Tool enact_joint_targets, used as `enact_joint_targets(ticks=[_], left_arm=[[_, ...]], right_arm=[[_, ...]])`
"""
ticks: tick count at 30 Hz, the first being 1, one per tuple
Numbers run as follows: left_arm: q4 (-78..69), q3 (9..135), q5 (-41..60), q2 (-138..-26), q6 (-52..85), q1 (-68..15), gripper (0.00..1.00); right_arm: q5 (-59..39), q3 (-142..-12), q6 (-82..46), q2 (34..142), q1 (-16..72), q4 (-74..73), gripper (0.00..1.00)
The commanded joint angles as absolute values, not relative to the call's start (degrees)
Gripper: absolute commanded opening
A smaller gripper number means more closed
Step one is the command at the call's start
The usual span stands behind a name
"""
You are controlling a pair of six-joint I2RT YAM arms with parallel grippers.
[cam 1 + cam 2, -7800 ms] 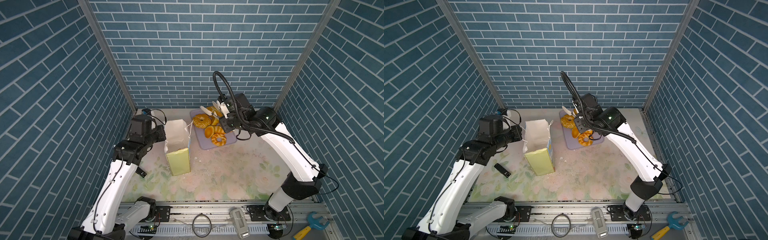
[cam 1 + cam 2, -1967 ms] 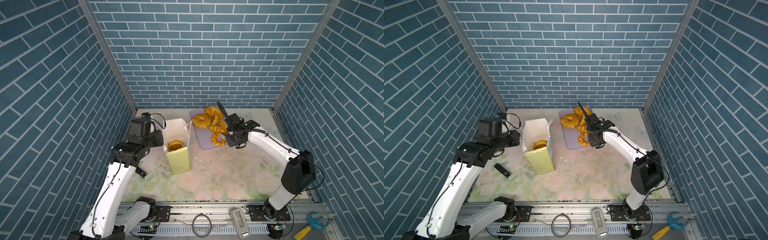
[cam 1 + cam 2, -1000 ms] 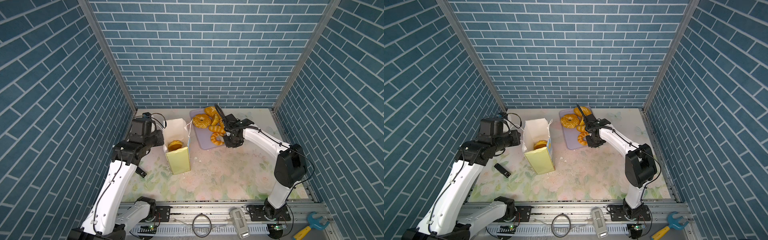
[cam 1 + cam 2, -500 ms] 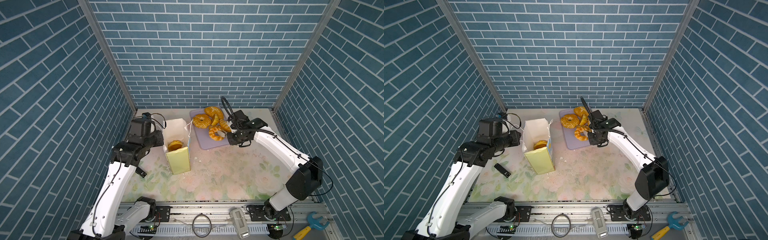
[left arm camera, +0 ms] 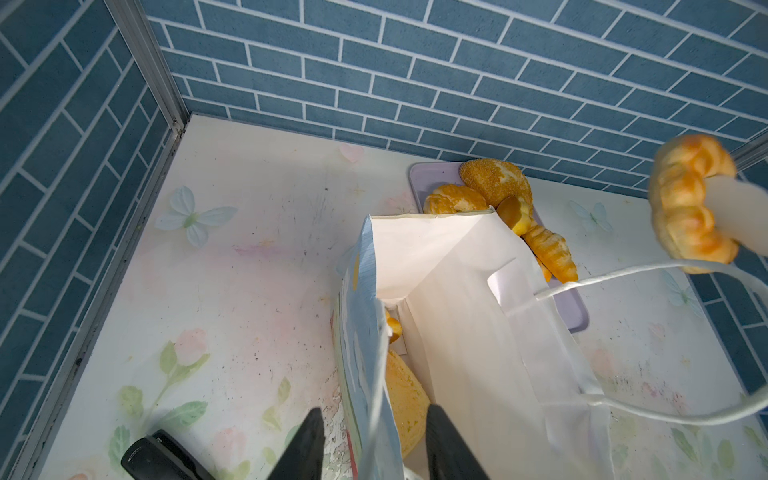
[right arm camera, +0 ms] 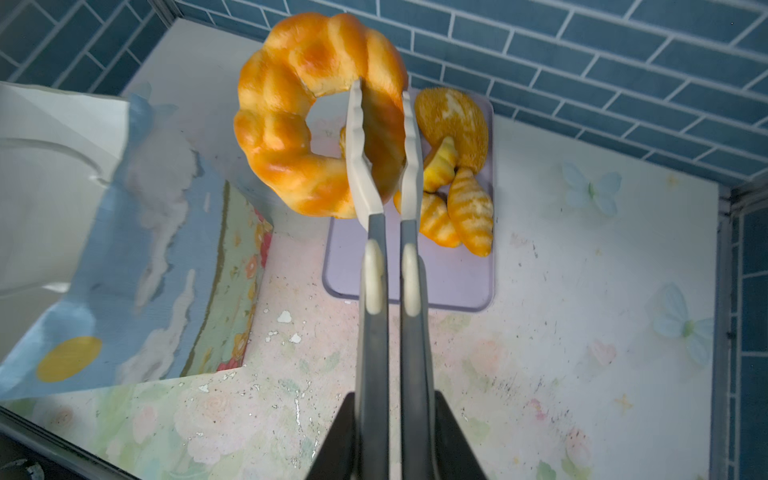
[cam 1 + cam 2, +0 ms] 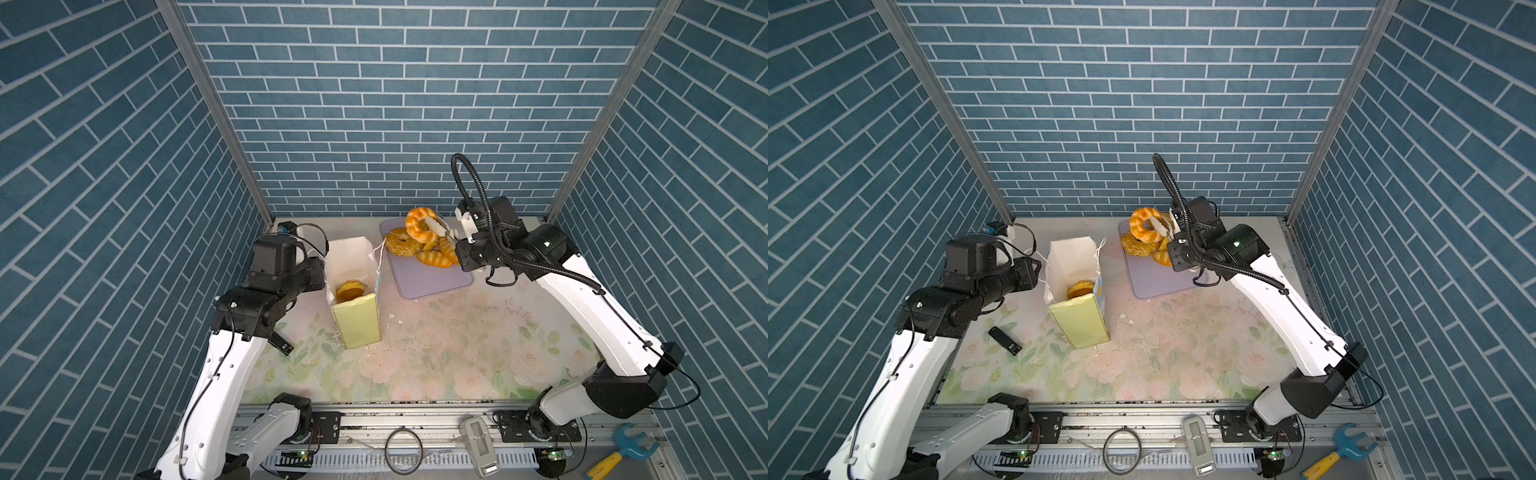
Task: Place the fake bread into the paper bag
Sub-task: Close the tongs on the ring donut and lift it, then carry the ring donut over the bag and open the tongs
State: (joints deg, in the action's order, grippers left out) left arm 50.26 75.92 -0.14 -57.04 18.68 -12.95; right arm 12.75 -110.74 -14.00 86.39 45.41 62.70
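The right gripper [image 6: 381, 89] is clamped on a ring bun [image 6: 282, 137]. One finger [image 6: 359, 166] runs through the hole and the other presses the outer rim, pinching the ring's right-hand arc. The rest of the ring lies past the fingertips and to their left in the right wrist view, with its flat face turned to that camera. In both top views the ring bun [image 7: 411, 226] hangs clear of the counter [image 7: 436, 332] in the upper middle of the frame. It is just left of the gripper and above the far end of the lavender tray [image 7: 432, 282], and its hole is open to the camera.

Five more pieces lie on the tray: a second ring, a round sugared bun, a small horn and two ridged croissants, one lying roughly along the tray and the other more across it.

The left gripper [image 5: 374, 409] has its two black fingers apart, one on each side of the paper bag's light blue wall, with a gap to the paper on both sides. The single paper bag [image 7: 357, 328] stands upright left of the tray with its mouth open upward. Its narrow yellow-green side faces the lower edge of the top views. Two pieces of bread lie inside it.
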Motion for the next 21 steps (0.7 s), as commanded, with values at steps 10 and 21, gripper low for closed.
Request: enact_joint_targets(ticks=[10, 21], left_arm=[[48.1, 75.0, 6.5, -57.0, 21.4, -7.3, 0.46], [45.5, 72.7, 12.5, -58.0, 23.2, -3.1, 0.29]], right_arm=[[20.5, -131.4, 0.9, 96.6, 60.4, 63.5, 0.17], [24.3, -136.3, 6.4, 104.9, 65.9, 67.2, 0.18]])
